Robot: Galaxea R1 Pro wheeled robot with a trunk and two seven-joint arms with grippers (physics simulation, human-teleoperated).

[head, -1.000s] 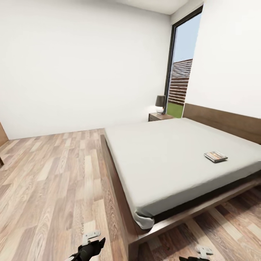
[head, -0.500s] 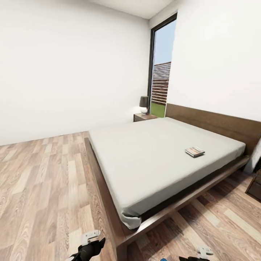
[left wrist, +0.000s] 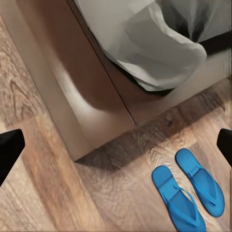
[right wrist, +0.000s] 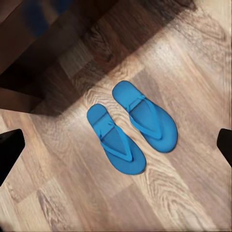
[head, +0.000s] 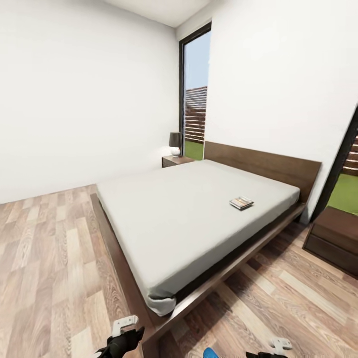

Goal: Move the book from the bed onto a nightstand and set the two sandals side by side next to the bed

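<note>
At the near edge of the head view, the left gripper (head: pixel 122 343) and the right gripper (head: pixel 271 352) hung low over the wood-plank floor (head: pixel 44 258), barely showing. In each wrist view the dark fingertips (left wrist: pixel 9 147) sat wide apart at the frame's sides with nothing between them, so both claws were released.

Below them the two blue sandals (right wrist: pixel 130 125) lay flat on the planks side by side, almost touching, just beside the near corner of the bed frame (left wrist: pixel 82 96); a sliver of blue (head: pixel 210 353) showed between the grippers.

The bed (head: pixel 189 214) stretched away, its near corner standing between the robot and the mattress. The book (head: pixel 241 202) lay on the mattress toward the far right, near the headboard (head: pixel 263 166).

One nightstand (head: pixel 335 238) stood right of the bed, another (head: pixel 175 160), carrying a lamp (head: pixel 175 143), at the far corner by the tall window (head: pixel 195 99).
</note>
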